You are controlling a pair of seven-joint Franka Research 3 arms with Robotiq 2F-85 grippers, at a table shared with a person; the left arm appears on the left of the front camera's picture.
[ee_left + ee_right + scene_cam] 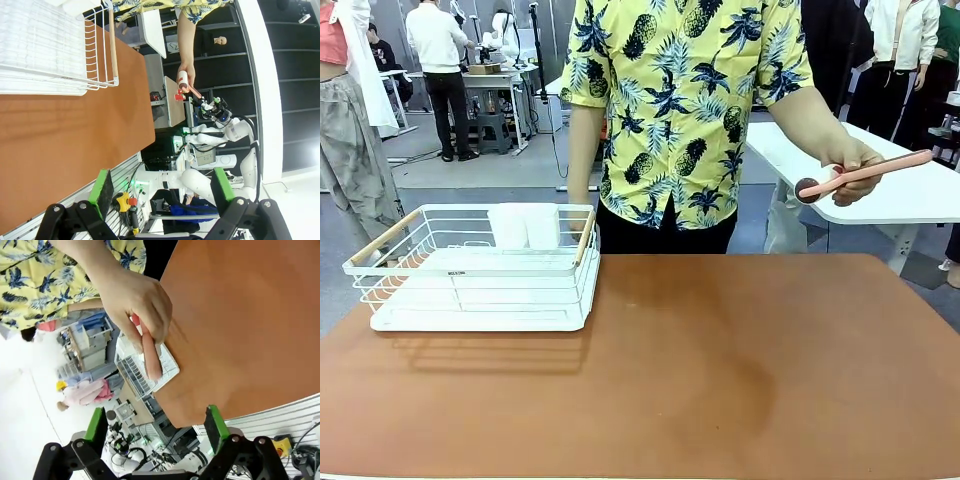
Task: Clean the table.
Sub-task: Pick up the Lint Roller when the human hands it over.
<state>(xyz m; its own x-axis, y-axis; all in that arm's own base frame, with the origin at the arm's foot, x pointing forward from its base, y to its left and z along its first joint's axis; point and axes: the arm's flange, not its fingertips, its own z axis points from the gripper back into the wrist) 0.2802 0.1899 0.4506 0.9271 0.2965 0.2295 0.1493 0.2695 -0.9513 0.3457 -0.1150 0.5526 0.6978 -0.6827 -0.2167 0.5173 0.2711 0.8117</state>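
Observation:
The reddish-brown table (720, 380) spreads wide and bare in front of me. Behind its far edge, a person in a yellow patterned shirt holds a pink-handled tool (865, 173) with a dark round end, raised off the table's right side. In the left wrist view my left gripper (162, 192) stands open above the table (60, 140), with the hand and tool (185, 86) far off. My right gripper (155, 426) is also open, nothing between its green pads (215, 426). The person's hand (135, 297) grips the pink handle (150, 357) just beyond it, above the table (240, 315).
A white wire rack (480, 320) with wooden handles stands at the table's far left, two white cups (525, 225) at its back. The rack (95, 50) appears in the left wrist view, and the rack (132, 372) behind the hand. A white-topped table (910, 195) stands behind right.

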